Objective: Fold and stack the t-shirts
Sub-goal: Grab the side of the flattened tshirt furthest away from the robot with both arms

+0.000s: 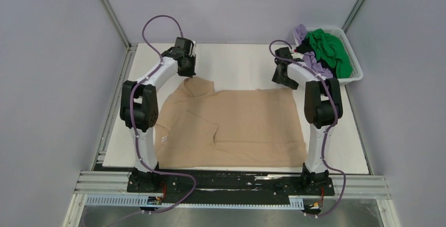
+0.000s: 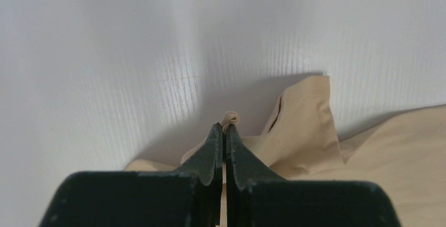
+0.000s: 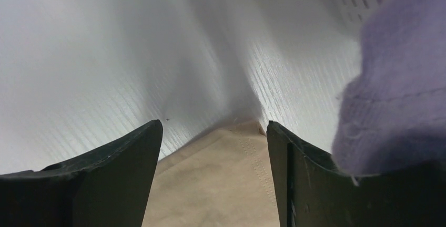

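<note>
on the white surface (image 1: 236,59), the tan t-shirt (image 1: 247,127) lies spread out; the left tool (image 2: 224,131) pinches a fold at its far left corner, and the right tool (image 3: 214,130) stands spread over its far right corner. the small white label (image 1: 164,139) at its left edge is too small to read.

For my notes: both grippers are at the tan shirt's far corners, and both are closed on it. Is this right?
Only the left gripper is closed on the tan shirt; the right wrist view shows the right gripper open.
</note>
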### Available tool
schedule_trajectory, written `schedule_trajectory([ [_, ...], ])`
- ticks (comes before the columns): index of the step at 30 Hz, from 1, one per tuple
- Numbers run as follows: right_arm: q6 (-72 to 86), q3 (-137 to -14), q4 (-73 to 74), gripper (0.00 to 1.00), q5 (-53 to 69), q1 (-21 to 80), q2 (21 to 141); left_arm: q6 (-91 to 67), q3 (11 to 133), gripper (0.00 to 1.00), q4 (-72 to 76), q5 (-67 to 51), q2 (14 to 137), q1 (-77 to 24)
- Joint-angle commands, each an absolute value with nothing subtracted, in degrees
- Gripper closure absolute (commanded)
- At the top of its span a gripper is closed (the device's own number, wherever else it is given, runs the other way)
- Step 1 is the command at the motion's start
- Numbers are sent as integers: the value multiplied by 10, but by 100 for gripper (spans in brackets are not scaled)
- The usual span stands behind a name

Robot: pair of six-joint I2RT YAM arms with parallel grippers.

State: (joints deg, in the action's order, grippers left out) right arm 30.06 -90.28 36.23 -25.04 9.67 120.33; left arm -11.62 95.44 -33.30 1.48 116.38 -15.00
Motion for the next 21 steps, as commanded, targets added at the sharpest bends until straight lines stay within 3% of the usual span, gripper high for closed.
schedule_trajectory([
  [1,293,-923,385,28,-268,95,1207,-109,941,100,-309,17,1110,-156],
  [8,300,-894,387,30,-269,94,1202,-77,912,100,-272,12,1063,-166],
  [13,310,-881,390,39,-268,94,1196,-63,913,100,-263,25,1043,-166],
  [16,319,-874,391,50,-271,94,1184,-60,917,100,-263,25,1042,-166],
  [21,322,-877,387,82,-288,94,1180,-64,906,100,-255,12,1041,-166],
])
